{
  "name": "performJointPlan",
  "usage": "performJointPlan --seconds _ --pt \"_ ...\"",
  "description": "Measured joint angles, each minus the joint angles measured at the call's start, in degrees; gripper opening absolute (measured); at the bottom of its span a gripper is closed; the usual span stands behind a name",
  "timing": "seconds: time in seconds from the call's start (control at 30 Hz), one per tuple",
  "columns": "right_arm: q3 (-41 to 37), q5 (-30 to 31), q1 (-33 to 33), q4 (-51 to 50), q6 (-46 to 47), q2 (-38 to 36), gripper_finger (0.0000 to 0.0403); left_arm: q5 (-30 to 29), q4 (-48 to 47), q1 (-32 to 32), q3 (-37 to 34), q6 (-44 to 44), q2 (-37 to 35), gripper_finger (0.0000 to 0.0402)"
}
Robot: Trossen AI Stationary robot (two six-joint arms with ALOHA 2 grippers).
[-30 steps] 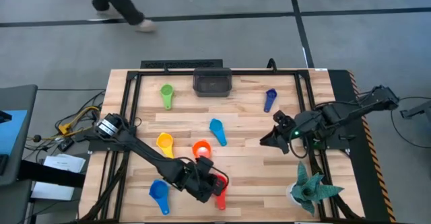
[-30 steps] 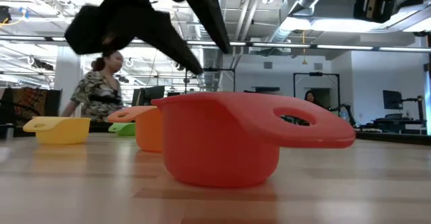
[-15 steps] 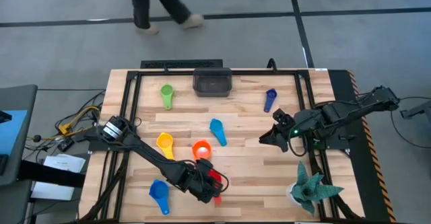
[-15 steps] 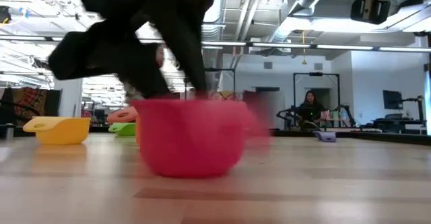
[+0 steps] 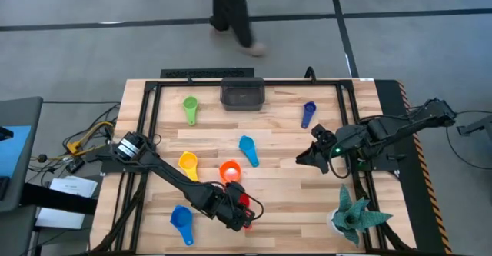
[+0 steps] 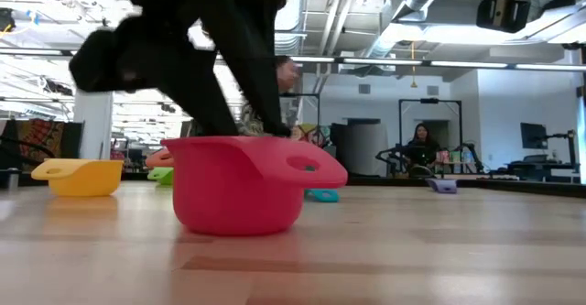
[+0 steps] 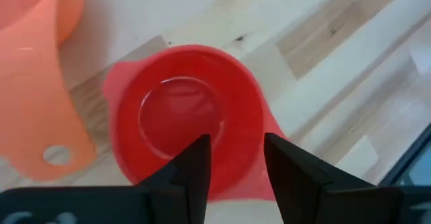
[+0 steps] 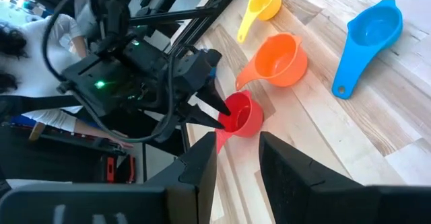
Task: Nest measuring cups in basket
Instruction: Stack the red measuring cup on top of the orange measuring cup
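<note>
The red measuring cup (image 5: 244, 208) sits on the table near the near edge, just near of the orange cup (image 5: 229, 170). My left gripper (image 5: 239, 210) is down on the red cup and part open. The green (image 5: 190, 106), yellow (image 5: 188, 164), light blue (image 5: 248, 150), dark blue (image 5: 309, 113) and royal blue (image 5: 181, 221) cups lie apart on the wood, bowls up. The dark basket (image 5: 243, 94) stands at the far edge. My right gripper (image 5: 301, 161) hangs open over bare wood right of the middle, touching nothing. My left gripper (image 7: 236, 140) is at the red cup's bowl wall (image 7: 259, 133), on the side where the handle starts. One finger (image 7: 196, 160) is inside the bowl and the other (image 7: 289, 167) outside. The fingers slant down from above, and the cup's bottom (image 6: 240, 227) rests upright on the table.
A teal spiky plant (image 5: 354, 214) stands at the near right corner. A black frame (image 5: 151, 118) runs along the table's left, far and right sides. A person walks on the floor beyond the far edge.
My left gripper has come down on the red cup. The cup has slid a little toward the table's left and far side, closer to the orange cup. The right arm has kept still.
</note>
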Motion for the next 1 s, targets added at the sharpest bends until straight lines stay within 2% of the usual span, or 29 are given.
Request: performJointPlan --seconds 0.1,0.43,0.67,1.0 --pt "0.0 0.0 0.0 0.0 0.0 0.0 0.0138 -0.4 -3.6 0.0 1.9 1.0 0.0 0.0125" --pt "0.0 -0.3 0.1 0.0 -0.2 0.0 0.0138 -0.7 -3.6 0.0 1.6 3.2 0.0 0.0125" --pt "0.0 -0.6 0.1 0.0 -0.5 0.0 0.0133 1.1 -1.5 -0.2 1.6 10.7 0.0 0.0125" --pt "0.0 -0.6 0.1 0.4 -0.5 0.0 0.0137 1.8 -1.3 0.5 1.6 15.9 0.0 0.0125"
